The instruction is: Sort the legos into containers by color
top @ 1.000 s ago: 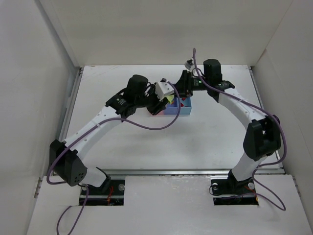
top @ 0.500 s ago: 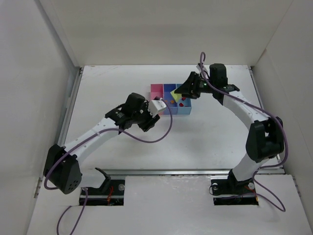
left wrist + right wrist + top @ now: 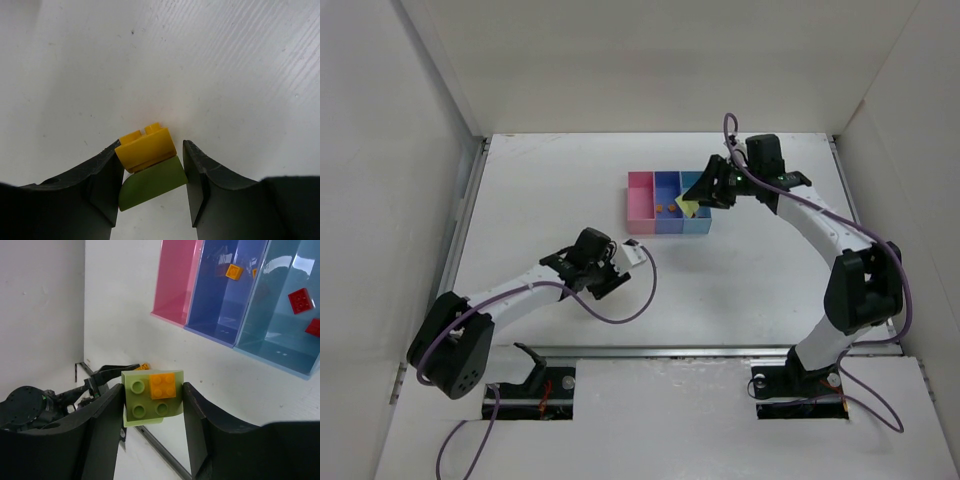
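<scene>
Orange lego point(image 3: 233, 271) is lodged in purple-blue bin point(image 3: 210, 315), red legos point(image 3: 301, 300) in light blue bin point(image 3: 270, 340); nothing is seen in pink bin point(image 3: 175, 285). Yellow-on-lime stack point(image 3: 145, 150) is clamped by left gripper point(image 3: 151, 156) over table point(image 3: 225, 60), well left and near; orange-on-lime stack point(image 3: 150, 401) is clamped by right gripper point(image 3: 153, 389) above light blue and purple-blue bins. Both stacks are judged not yet sorted.

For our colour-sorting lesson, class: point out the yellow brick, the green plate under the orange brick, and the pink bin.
yellow brick point(image 3: 146, 150): left wrist view, front face.
green plate point(image 3: 141, 401): right wrist view, studded top.
pink bin point(image 3: 640, 203): top view, bare floor.
</scene>
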